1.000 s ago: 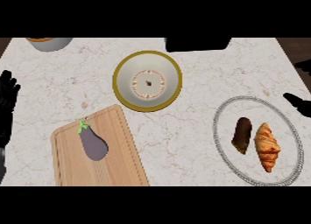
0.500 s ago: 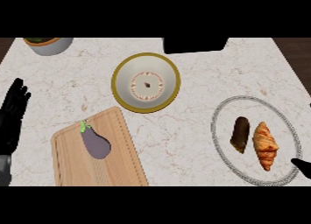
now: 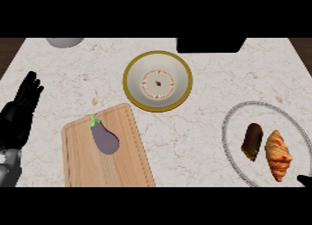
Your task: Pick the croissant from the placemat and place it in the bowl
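Counter: pale marbled worktop (image 3: 204, 127), seen from steeply above in the head view.
Bowl: round, cream inside with a yellow rim (image 3: 140, 66); it stood upright on the counter and held nothing.
Placemat: round, pale, with a grey border (image 3: 262, 116); it lay below and to the right of the bowl, apart from it.
Croissant: golden brown (image 3: 278, 155); it lay lengthwise on the placemat, on the half farther from the bowl, untouched by either hand.
Dark pastry: brown oblong (image 3: 252, 141); it lay just beside the croissant, on the side nearer the bowl.
Cutting board: wooden (image 3: 129, 162); it lay below and to the left of the bowl.
Eggplant: purple with a green stem (image 3: 105, 138); it lay on the board.
Left hand: black (image 3: 19, 114); it showed well to the left of the bowl, fingers straight and spread, holding nothing.
Right hand: only a black tip (image 3: 309, 180) showed, below and to the right of the bowl, just beside the placemat's lower edge; whether it was open or closed could not be told.
Grey vessel: partly cut off (image 3: 64, 42), above and to the left of the bowl.
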